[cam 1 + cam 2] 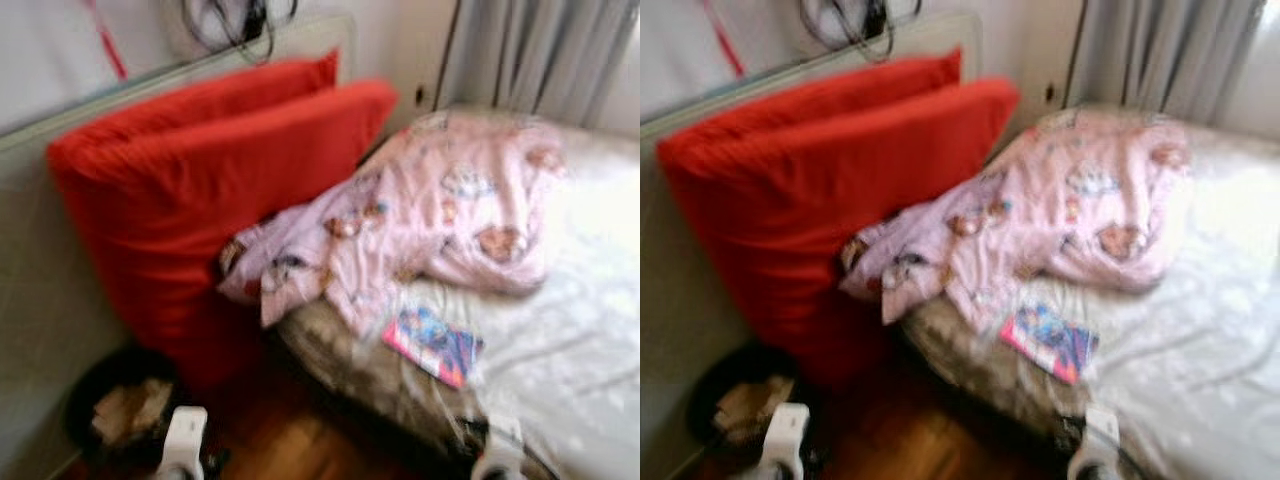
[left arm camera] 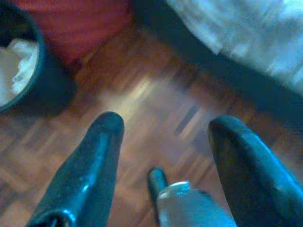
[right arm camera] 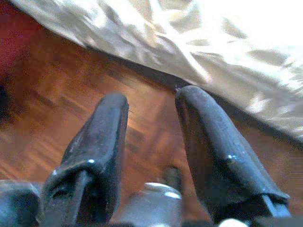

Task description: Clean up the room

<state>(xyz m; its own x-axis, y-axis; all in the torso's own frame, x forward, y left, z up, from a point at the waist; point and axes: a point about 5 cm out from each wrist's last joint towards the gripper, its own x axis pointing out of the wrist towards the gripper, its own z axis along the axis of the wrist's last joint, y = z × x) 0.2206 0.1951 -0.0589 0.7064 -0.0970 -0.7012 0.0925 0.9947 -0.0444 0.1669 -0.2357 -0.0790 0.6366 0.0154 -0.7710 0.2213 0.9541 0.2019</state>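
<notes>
Grippers, left gripper point(image 2: 163, 127) and right gripper point(image 3: 151, 106), hang apart, empty, over floor; likely next, approach booklet point(image 1: 432, 344) on bed point(image 1: 560, 370).

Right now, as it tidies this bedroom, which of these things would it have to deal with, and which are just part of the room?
Likely to tidy:
- crumpled pink blanket on the bed
- colourful booklet near the bed's edge
- black bin on the floor, holding paper

Just there:
- folded red mattress against the wall
- grey curtain
- white sheet
- wooden floor
</notes>
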